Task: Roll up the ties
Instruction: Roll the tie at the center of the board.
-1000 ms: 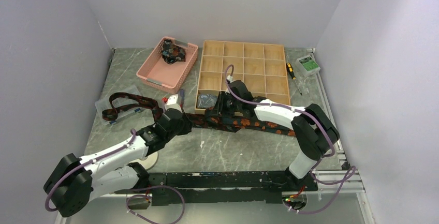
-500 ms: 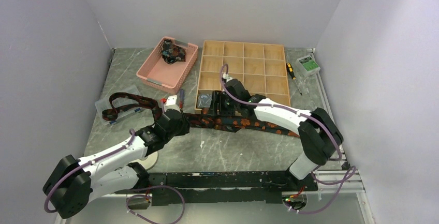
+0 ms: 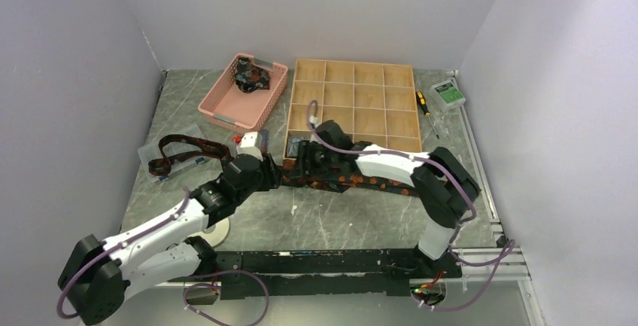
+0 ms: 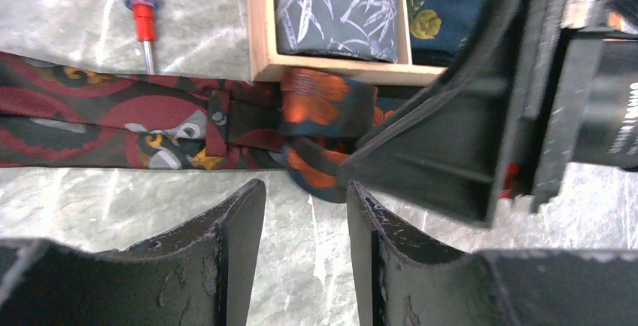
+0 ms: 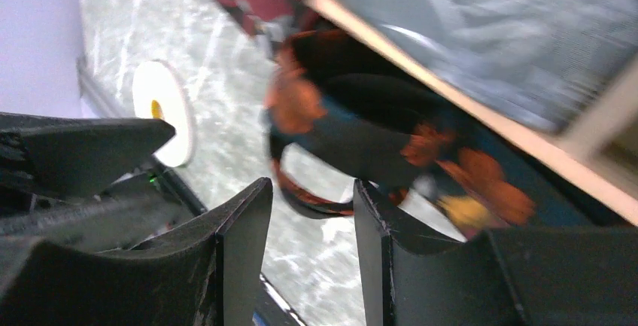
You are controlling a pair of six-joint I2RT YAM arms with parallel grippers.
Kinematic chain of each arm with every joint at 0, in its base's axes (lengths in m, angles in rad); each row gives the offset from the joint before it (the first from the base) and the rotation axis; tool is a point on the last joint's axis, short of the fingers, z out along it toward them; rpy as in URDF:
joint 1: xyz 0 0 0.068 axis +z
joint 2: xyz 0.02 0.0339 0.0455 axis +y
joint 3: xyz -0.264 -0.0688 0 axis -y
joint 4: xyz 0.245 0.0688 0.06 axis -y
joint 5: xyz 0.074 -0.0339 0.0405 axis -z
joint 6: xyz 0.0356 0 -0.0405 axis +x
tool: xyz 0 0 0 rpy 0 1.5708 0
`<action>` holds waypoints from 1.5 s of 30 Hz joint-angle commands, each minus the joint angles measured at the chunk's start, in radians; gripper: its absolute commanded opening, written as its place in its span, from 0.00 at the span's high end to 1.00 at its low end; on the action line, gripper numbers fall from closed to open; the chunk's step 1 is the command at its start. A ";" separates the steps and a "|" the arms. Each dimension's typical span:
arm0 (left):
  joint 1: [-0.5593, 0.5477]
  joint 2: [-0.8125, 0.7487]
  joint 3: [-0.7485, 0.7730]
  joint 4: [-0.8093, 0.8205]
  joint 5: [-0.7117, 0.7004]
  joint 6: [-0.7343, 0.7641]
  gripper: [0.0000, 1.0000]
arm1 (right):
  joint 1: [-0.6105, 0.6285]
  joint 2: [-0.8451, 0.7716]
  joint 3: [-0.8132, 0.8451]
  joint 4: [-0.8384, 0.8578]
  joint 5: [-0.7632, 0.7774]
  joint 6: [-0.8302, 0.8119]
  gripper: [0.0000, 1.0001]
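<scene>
**Both grippers meet at the rolled end of the orange-flowered tie**

At the far left we see a maroon tie (image 3: 183,145) looped over a clear bag (image 3: 162,162). Its right end runs under the left arm (image 3: 150,232). The left wrist view shows that end again, overlapping the start of the other tie. A white tape ring (image 3: 217,230) is half covered by the same arm. In the pink basket (image 3: 226,108) lies a dark bundle of cloth (image 3: 250,77), too small for us to read.

The left gripper (image 4: 301,205) hovers just near of the ties, fingers spread, with only bare table (image 3: 338,220) between them. Just beyond it, the dark tie with orange flowers (image 4: 325,111) is curled into a loose roll against the near wall of the wooden tray (image 4: 259,32). The rest of that tie lies flat to the right along the tray.

The right gripper (image 5: 310,194) also has its fingers apart. The roll's lower loop sits at the mouth of the gap, but that view is blurred and we cannot tell whether a finger touches the cloth. From above, both grippers' fingertips are hidden.

A grey leaf-print tie (image 4: 335,10) and a navy tie with yellow flowers (image 4: 440,10) sit rolled in the tray's near-left compartments, both cut off by the frame. A screwdriver (image 3: 426,109) and a small green-and-white box (image 3: 448,94) lie at the far right.

Since a second ago, the right gripper has slid left along the tray. The left arm has barely moved sideways.
</scene>
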 commanded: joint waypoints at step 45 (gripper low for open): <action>0.123 0.111 0.261 -0.521 -0.226 -0.075 0.33 | -0.102 -0.413 -0.323 -0.012 0.311 -0.120 0.41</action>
